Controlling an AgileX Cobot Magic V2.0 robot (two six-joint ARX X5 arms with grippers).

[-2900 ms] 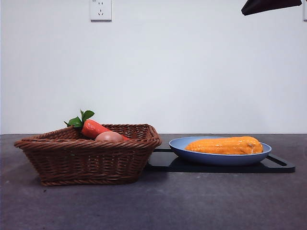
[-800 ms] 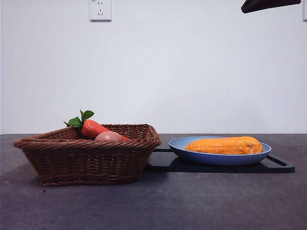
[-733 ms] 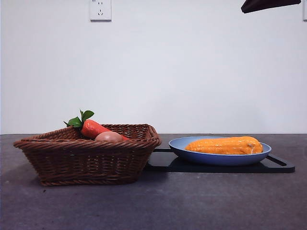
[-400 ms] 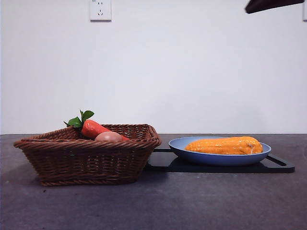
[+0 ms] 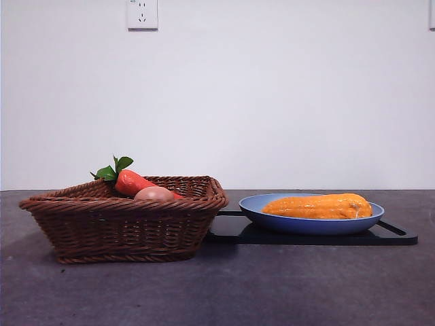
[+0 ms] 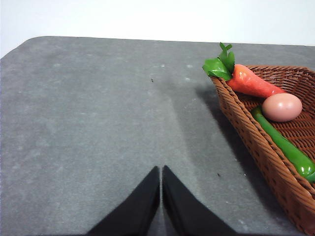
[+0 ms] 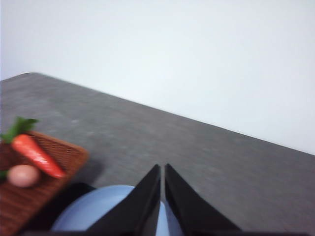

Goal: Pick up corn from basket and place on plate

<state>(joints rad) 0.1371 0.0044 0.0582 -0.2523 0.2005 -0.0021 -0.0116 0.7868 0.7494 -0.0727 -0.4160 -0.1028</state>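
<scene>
Corn (image 5: 318,206) lies inside the plate (image 5: 272,212), lower right of the front view, long axis running left-right. Basket (image 5: 122,227) holds none. My right gripper (image 7: 162,169), nearer, is drawn back from the plate, jaws closed, empty. Left gripper (image 6: 161,172) likewise, beside the basket. Placement judged complete.

Woven wicker basket (image 5: 126,221), glossy plate (image 5: 309,223), matt grey table (image 5: 272,285).
</scene>
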